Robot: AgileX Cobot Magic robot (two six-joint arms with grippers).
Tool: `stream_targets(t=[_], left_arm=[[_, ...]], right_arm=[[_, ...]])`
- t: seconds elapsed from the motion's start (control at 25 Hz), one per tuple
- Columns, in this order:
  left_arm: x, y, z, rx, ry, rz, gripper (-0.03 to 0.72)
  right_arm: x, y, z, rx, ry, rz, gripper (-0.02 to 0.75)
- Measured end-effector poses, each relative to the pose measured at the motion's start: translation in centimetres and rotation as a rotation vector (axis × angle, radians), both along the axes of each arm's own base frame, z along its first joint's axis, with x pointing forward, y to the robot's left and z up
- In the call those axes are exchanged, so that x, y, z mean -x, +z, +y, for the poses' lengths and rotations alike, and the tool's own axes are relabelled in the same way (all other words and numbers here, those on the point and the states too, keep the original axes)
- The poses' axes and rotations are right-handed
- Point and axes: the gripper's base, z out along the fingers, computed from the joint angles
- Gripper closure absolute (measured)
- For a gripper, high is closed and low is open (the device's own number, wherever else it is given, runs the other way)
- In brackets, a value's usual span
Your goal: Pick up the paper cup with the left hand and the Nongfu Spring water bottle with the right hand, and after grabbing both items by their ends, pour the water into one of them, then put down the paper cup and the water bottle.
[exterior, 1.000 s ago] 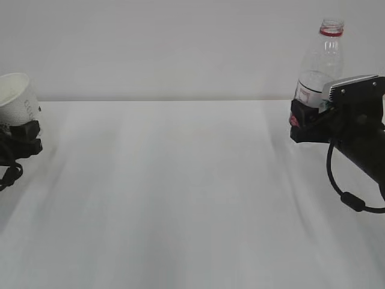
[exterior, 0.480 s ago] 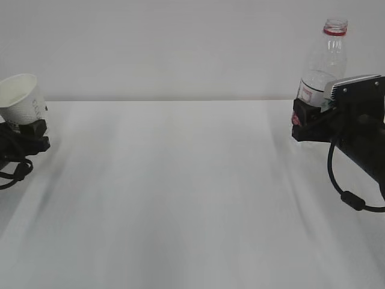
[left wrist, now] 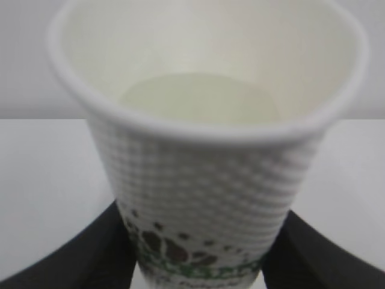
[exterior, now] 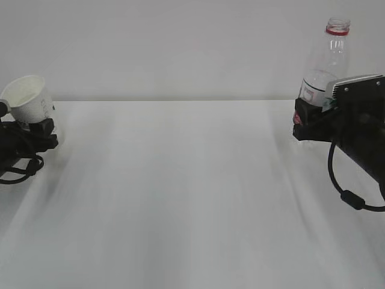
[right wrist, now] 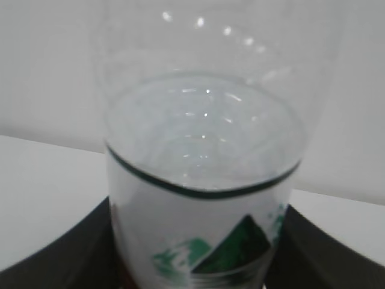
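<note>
The white paper cup [exterior: 30, 99] is held at the far left, tilted with its mouth toward me, its base clamped in my left gripper [exterior: 37, 129]. In the left wrist view the paper cup [left wrist: 204, 156] fills the frame between two black fingers [left wrist: 96, 253]; its inside looks dry. The Nongfu Spring water bottle [exterior: 325, 63] stands nearly upright at the far right, uncapped, its lower part gripped by my right gripper [exterior: 310, 120]. In the right wrist view the bottle [right wrist: 201, 198] shows the water [right wrist: 201, 132] surface just above the label. Both items hang above the table.
The white table [exterior: 180, 198] stretches between the two arms, with a plain white wall behind. A black cable [exterior: 346, 186] loops under the right arm.
My left gripper has carried the paper cup rightward and slightly down. The right gripper with the bottle has shifted only a little, the bottle leaning slightly right.
</note>
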Motion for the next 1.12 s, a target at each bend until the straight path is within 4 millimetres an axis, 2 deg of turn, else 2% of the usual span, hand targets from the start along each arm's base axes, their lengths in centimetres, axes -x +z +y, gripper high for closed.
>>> stream_targets(t=[0.56, 1.12], left_arm=[[-2.0, -2.3, 0.0, 0.020, 0.004, 0.007, 0.267], [-2.0, -2.5, 0.0, 0.021, 0.004, -0.006, 0.266]], right_arm=[[0.0, 0.0, 0.0, -0.002, -0.005, 0.000, 0.288], [0.0, 0.0, -0.1, -0.002, -0.006, 0.000, 0.288]])
